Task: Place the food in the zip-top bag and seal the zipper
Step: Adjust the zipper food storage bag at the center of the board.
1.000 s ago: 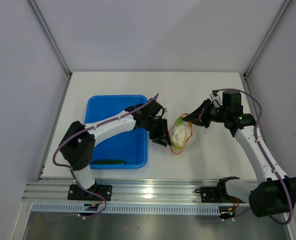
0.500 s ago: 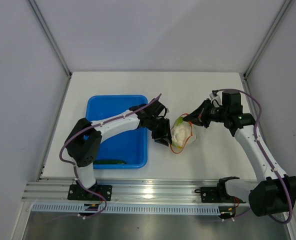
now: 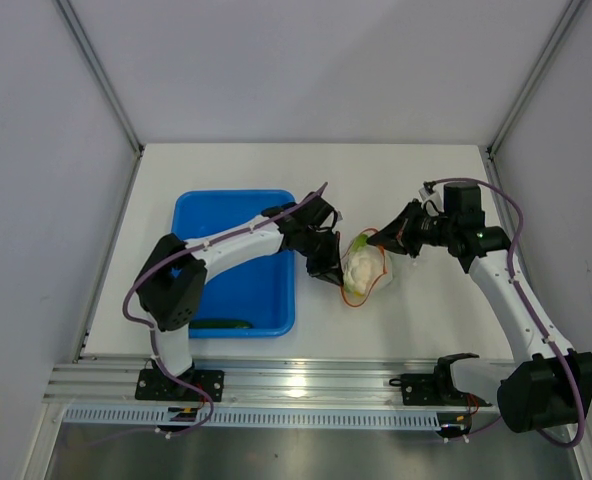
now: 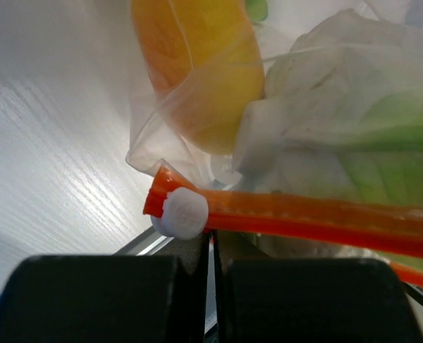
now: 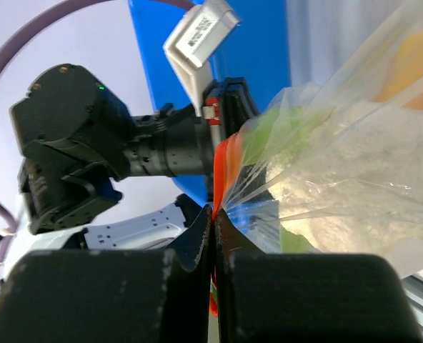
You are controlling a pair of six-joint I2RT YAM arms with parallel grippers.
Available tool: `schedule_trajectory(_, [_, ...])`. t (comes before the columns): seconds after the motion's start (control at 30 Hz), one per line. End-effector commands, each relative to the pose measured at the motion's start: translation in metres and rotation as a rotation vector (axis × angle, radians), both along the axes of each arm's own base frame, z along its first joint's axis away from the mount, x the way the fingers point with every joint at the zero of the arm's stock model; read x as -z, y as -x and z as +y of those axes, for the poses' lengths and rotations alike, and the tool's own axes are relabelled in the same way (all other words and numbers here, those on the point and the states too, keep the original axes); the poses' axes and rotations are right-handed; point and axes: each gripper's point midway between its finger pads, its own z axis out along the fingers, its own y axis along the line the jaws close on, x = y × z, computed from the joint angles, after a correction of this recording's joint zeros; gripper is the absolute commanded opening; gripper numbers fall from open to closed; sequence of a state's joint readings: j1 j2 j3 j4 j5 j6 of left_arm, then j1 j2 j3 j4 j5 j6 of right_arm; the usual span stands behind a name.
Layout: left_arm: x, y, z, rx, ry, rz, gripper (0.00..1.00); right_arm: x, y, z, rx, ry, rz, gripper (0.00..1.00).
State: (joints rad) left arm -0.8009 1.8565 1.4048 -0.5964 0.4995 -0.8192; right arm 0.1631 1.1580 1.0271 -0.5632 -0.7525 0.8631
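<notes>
- the task is partly done, by my judgement: the orange-yellow fruit (image 4: 197,71) and the cabbage head (image 4: 354,128) are inside the zip-top bag (image 5: 340,164), which lies on the worktop (image 3: 426,320) between my two arms.
- the thin dark cucumber (image 3: 219,323) lies at the near edge of the blue tray (image 3: 234,195), so it is not yet bagged.
- i cannot pick out the grape bunch with certainty; some green shows through the film, but it may be cabbage leaf.
- the zipper (image 4: 319,218) is not sealed, i think: in the top view the orange-red strip makes an open loop around the mouth.
- my right claw (image 5: 214,218) is clamped on the zipper strip at one end of the mouth.
- my left claw (image 4: 212,250) has its jaws together just under the white slider (image 4: 185,214) at the other end. i cannot tell if it pinches any film.
- left to do: put the cucumber in, then close the strip along its full length.
- the bag is clear, thin and crinkly, and folds over the food. the strip is a stiff, smooth band, and the slider is a small round white piece.
- the fruit looks glossy and rounded, and the cabbage is matte, with pale wrinkled leaves.
</notes>
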Motion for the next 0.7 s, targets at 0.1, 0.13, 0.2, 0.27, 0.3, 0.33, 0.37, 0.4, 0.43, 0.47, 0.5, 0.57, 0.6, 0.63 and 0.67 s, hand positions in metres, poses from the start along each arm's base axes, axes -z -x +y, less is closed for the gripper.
schedule_trajectory(0.1, [-0.068,0.001,0.002,0.083,0.113,-0.168,0.01,0.001,0.001,-0.013,-0.017,0.108,-0.074,0.0])
schedule_trajectory(0.13, [-0.073,0.001,0.003,0.092,0.119,-0.184,0.01,0.006,0.005,-0.016,-0.021,0.131,-0.059,0.0])
schedule_trajectory(0.2, [-0.084,0.003,0.007,0.101,0.124,-0.203,0.01,0.013,0.006,-0.026,-0.028,0.198,-0.079,0.0])
schedule_trajectory(0.27, [-0.103,0.005,0.01,0.113,0.136,-0.241,0.01,0.021,0.009,-0.04,-0.021,0.298,-0.09,0.0])
schedule_trajectory(0.3, [-0.108,0.005,0.012,0.114,0.14,-0.249,0.01,0.022,0.009,-0.045,-0.015,0.327,-0.095,0.0])
schedule_trajectory(0.33, [-0.122,0.003,0.01,0.116,0.161,-0.28,0.01,0.023,0.012,-0.05,-0.011,0.357,-0.09,0.0])
schedule_trajectory(0.37, [-0.13,0.006,0.012,0.12,0.167,-0.284,0.01,0.023,0.012,-0.056,0.004,0.392,-0.1,0.0])
schedule_trajectory(0.4, [-0.134,0.007,0.012,0.122,0.175,-0.284,0.0,0.024,0.013,-0.059,0.001,0.411,-0.109,0.0])
schedule_trajectory(0.43, [-0.146,0.01,0.01,0.133,0.204,-0.282,0.0,0.024,0.018,-0.06,-0.004,0.418,-0.102,0.0])
schedule_trajectory(0.47, [-0.155,0.01,0.008,0.135,0.219,-0.282,0.01,0.021,0.019,-0.06,-0.005,0.419,-0.104,0.0])
schedule_trajectory(0.5, [-0.163,0.012,0.006,0.14,0.239,-0.282,0.0,0.017,0.022,-0.059,-0.012,0.413,-0.111,0.0])
schedule_trajectory(0.57, [-0.172,0.015,0.004,0.138,0.266,-0.263,0.01,0.007,0.027,-0.055,-0.021,0.392,-0.115,0.0])
schedule_trajectory(0.6, [-0.174,0.016,0.003,0.137,0.273,-0.259,0.01,0.002,0.03,-0.054,-0.021,0.384,-0.128,0.0])
schedule_trajectory(0.63, [-0.175,0.016,0.003,0.133,0.278,-0.253,0.01,-0.003,0.03,-0.052,-0.021,0.379,-0.139,0.0])
schedule_trajectory(0.67, [-0.174,0.015,0.003,0.128,0.271,-0.257,0.0,-0.007,0.031,-0.052,-0.021,0.377,-0.148,0.0])
